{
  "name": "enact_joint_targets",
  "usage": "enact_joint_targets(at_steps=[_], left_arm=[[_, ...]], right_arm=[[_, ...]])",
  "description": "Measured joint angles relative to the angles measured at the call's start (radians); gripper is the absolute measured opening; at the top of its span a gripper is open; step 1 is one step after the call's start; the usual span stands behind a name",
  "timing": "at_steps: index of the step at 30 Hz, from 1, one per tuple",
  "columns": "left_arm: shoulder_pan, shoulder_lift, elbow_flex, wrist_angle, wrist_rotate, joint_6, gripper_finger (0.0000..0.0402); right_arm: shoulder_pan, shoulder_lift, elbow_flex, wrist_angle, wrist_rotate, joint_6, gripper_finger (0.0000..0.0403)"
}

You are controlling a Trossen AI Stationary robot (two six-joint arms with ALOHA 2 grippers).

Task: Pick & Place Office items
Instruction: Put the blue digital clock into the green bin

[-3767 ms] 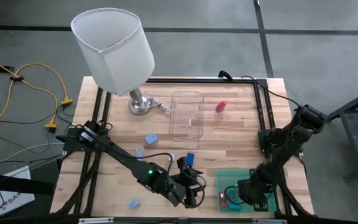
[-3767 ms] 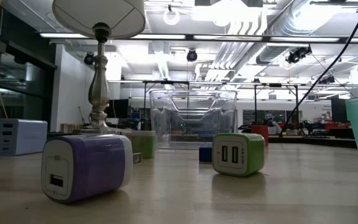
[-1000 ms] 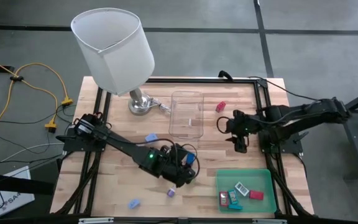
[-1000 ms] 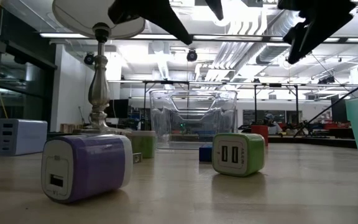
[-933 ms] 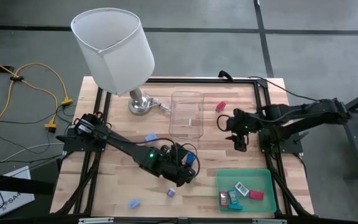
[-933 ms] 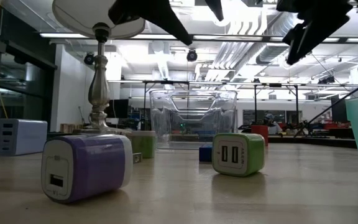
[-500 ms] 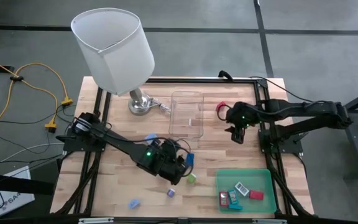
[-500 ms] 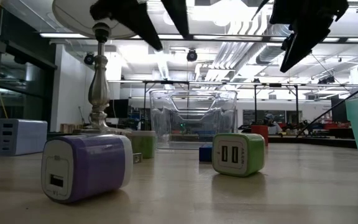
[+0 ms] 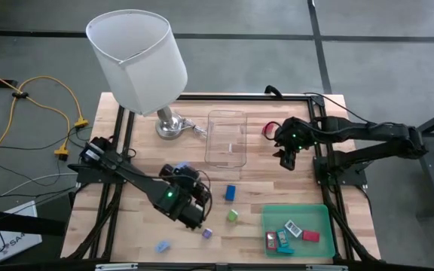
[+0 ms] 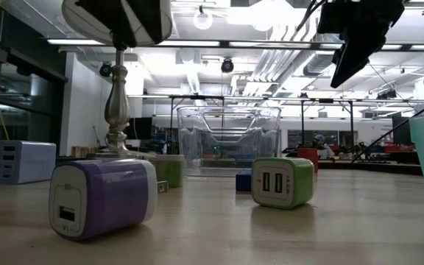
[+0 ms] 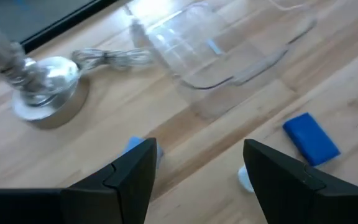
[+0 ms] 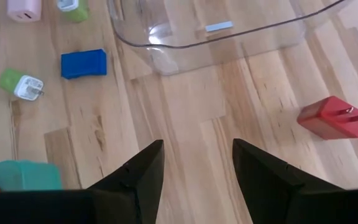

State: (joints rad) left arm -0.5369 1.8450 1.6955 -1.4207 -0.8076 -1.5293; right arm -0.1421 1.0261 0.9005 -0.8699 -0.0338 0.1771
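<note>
**Operator:** Office items, small blocky plug-in chargers, lie scattered over my wooden table point(image 9: 134, 158). A red charger point(image 9: 267, 129) sits far right, just beside the clear box point(image 9: 227, 138). A blue block point(image 9: 230, 193), a green charger point(image 9: 233, 216) and a purple charger point(image 9: 206, 232) lie near the middle front, and a light blue piece point(image 9: 161, 245) sits near left. Several more already rest in the green tray point(image 9: 319, 214) at near right.

**Listener:** Where are your arms?

**Operator:** My right gripper point(image 9: 288, 157) hangs above the boards just right of the clear box, close to the red charger. Its fingers are spread with nothing between them. My left gripper point(image 11: 197, 168) hovers left of centre, also parted and empty, facing the lamp base point(image 11: 42, 87) and the blue block.

**Listener:** How would the red one handle?

**Operator:** I judge it light, rigid and smooth-sided, so it may skid or spin if nudged. Its metal prongs point(image 12: 352, 115) stick out of one end. I would pinch across the two flat plastic faces, away from the prongs, and close squarely.
</note>
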Motion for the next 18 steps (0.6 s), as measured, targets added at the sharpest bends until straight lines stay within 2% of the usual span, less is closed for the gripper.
enact_joint_targets(at_steps=[5, 9, 12, 15, 18], left_arm=[[-0.049, 0.0, -0.002, -0.021, 0.0, -0.027, 0.0232], [-0.104, 0.0, -0.002, -0.021, 0.006, 0.057, 0.0232], [-0.15, 0.0, -0.002, -0.021, 0.017, 0.113, 0.0232], [-0.192, 0.0, -0.002, -0.026, 0.023, 0.064, 0.0232], [-0.247, 0.0, -0.002, -0.064, -0.066, -0.021, 0.0232]], right_arm=[[-0.003, 0.0, 0.0, 0.019, -0.027, 0.004, 0.0178], [-0.002, 0.0, 0.0, 0.061, -0.117, -0.024, 0.0178], [-0.002, 0.0, 0.0, 0.094, -0.132, -0.034, 0.0178], [-0.002, 0.0, 0.0, 0.126, -0.114, -0.044, 0.0178], [-0.002, 0.0, 0.0, 0.163, -0.1, -0.043, 0.0178]])
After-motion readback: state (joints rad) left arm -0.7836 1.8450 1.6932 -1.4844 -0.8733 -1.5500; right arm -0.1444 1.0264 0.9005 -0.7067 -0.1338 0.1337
